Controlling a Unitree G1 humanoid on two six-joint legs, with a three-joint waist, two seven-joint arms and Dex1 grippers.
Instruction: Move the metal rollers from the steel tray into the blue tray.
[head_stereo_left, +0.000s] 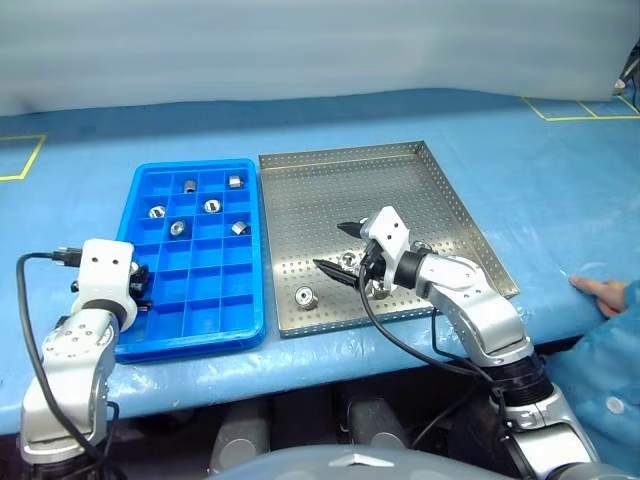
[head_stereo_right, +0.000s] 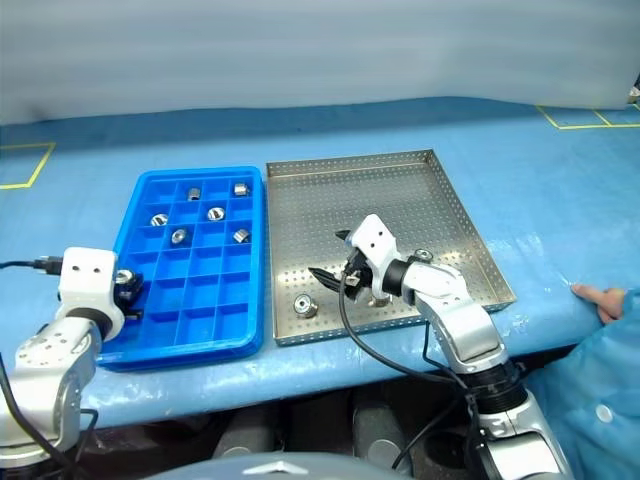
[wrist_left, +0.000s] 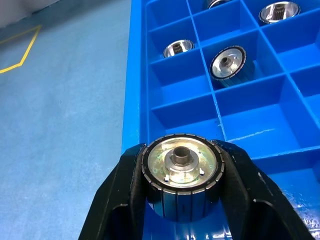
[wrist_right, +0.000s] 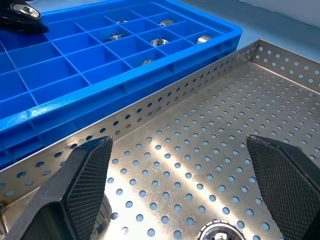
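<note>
Head view: the left hand (head_stereo_left: 135, 285) hangs over the blue tray's (head_stereo_left: 255, 250) near-left edge; the steel tray (head_stereo_left: 455, 205) sits right of it.

Left wrist view: it clamps a roller (wrist_left: 182, 175), likely for dropping into a compartment.

Right wrist view: the right hand (wrist_right: 185, 187) gapes wide above another roller (wrist_right: 217, 232), probably next.

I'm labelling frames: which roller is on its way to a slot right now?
Find the blue tray, left of the steel tray. At its near left edge, the left tool is shut on one metal roller. The other rollers lie loose in compartments or on perforated steel.
</note>
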